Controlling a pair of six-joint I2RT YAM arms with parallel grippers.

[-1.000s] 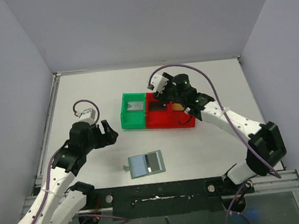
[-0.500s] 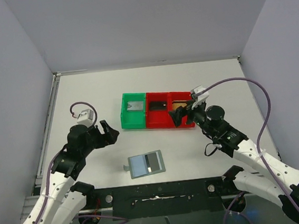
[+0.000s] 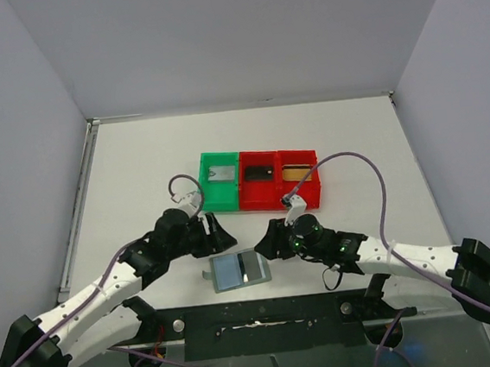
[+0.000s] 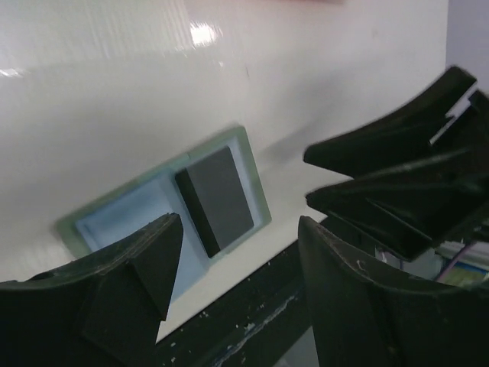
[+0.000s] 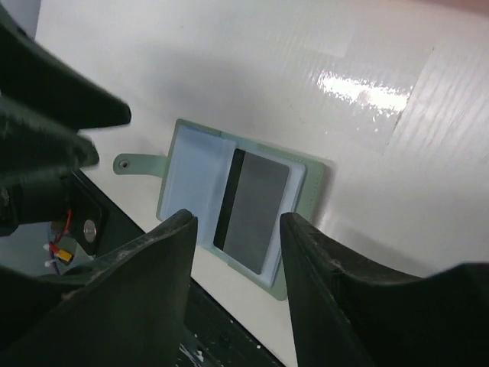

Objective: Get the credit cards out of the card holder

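Note:
The card holder (image 3: pixel 240 269) lies open and flat near the table's front edge, pale blue-grey, with its strap tab (image 5: pixel 126 162) on the left. A grey card with a black stripe (image 5: pixel 256 210) sits in its right panel; it also shows in the left wrist view (image 4: pixel 218 199). My left gripper (image 3: pixel 216 235) is open and empty just above the holder's upper left. My right gripper (image 3: pixel 268 241) is open and empty at the holder's upper right. In the right wrist view the open gripper (image 5: pixel 237 229) frames the holder (image 5: pixel 191 180). A gold-tan card (image 3: pixel 294 173) lies in the red bin.
A green bin (image 3: pixel 204 187) holding a grey card and a red two-compartment bin (image 3: pixel 280 201) stand side by side behind the holder. The black front rail (image 3: pixel 266 311) runs just below the holder. The right gripper's fingers (image 4: pixel 397 183) crowd the right of the left wrist view.
The right arm has pulled back from the red bin and come down to the holder's right. The left arm has swung right to the holder's left. Both grippers stay open.

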